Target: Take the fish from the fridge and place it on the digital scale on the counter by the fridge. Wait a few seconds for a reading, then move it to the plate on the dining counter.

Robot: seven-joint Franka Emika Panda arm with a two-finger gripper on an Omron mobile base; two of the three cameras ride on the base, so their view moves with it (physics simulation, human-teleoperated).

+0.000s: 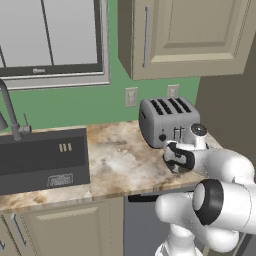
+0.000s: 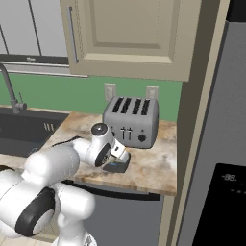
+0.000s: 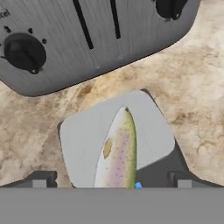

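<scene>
The fish (image 3: 118,148), slender and olive-green with a pale belly, lies lengthwise on the light flat top of the digital scale (image 3: 83,135). The scale stands on the marbled worktop just in front of the toaster. My gripper (image 3: 111,183) hovers right above it, open, with its two fingertips (image 3: 38,181) wide apart on either side of the fish and not touching it. In the right base view the gripper (image 2: 117,156) points down over the dark scale (image 2: 115,167). In the left base view the hand (image 1: 177,157) covers the scale. The fridge (image 2: 226,120) stands to the right, door shut.
The silver four-slot toaster (image 1: 167,120) (image 2: 130,120) stands close behind the scale. A dark sink (image 1: 42,157) with a faucet (image 1: 11,112) lies to the left. Upper cabinets (image 2: 129,33) hang above the worktop. A tall beige panel (image 2: 194,120) separates worktop and fridge.
</scene>
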